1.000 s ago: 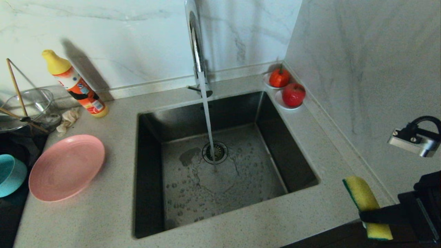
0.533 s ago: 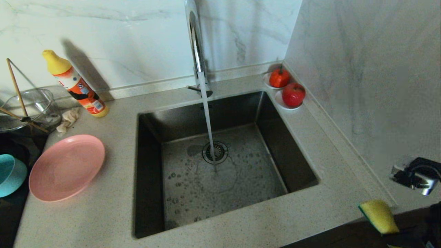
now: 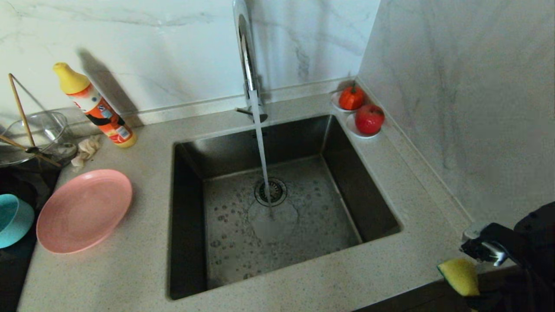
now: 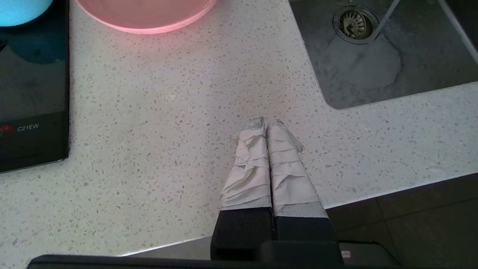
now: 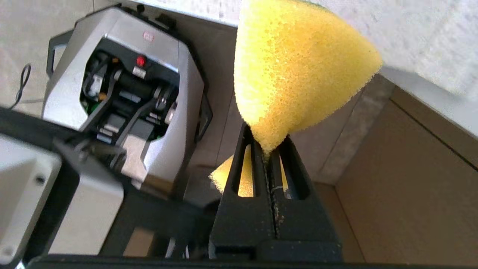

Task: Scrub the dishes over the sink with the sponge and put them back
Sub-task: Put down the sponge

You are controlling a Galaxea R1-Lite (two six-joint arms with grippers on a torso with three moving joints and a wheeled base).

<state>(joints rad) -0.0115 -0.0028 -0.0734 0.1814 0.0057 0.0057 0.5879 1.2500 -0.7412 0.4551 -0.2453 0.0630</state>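
- Starting at the left, nine o'clock in the head view, we see the teal bowl cut off by the frame edge, so its far rim is hidden; it looks light and stiff, best taken by the rim.
- Just beside it, the pink plate lies on the counter; it is shallow and likely slick when wet, so we would pinch its edge.
- Our left gripper hovers over the bare counter, clenched on nothing.
- At centre, water from the tap runs into the sink.
- At four o'clock, our right gripper is clamped on the sponge, soft foam squashed to a wedge; its green side is barely visible.
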